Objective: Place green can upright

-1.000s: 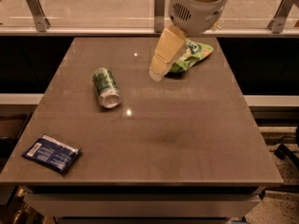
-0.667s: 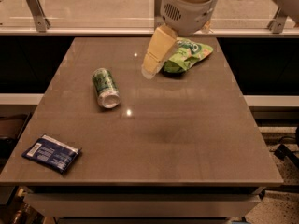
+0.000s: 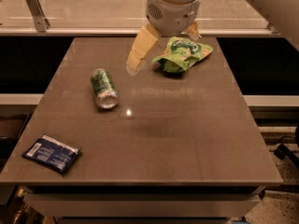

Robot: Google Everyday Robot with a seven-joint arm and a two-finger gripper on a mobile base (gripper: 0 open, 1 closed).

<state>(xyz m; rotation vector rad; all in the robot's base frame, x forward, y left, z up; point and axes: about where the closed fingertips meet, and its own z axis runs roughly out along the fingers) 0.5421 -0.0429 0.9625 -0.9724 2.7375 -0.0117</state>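
Observation:
The green can lies on its side on the left half of the grey table, its silver end facing the front. My gripper hangs over the back middle of the table, up and to the right of the can and apart from it. Its jaws are open and hold nothing. One tan finger points down-left toward the can. The other finger shows only partly, behind the snack bag.
A soft green snack bag lies at the back right, just right of the gripper. A flat dark blue packet lies at the front left corner. A railing with a metal bracket runs behind the table.
My gripper has moved left across the back of the table, off the snack bag and closer to the can. The can has rolled slightly left; the bag and packet have not moved.

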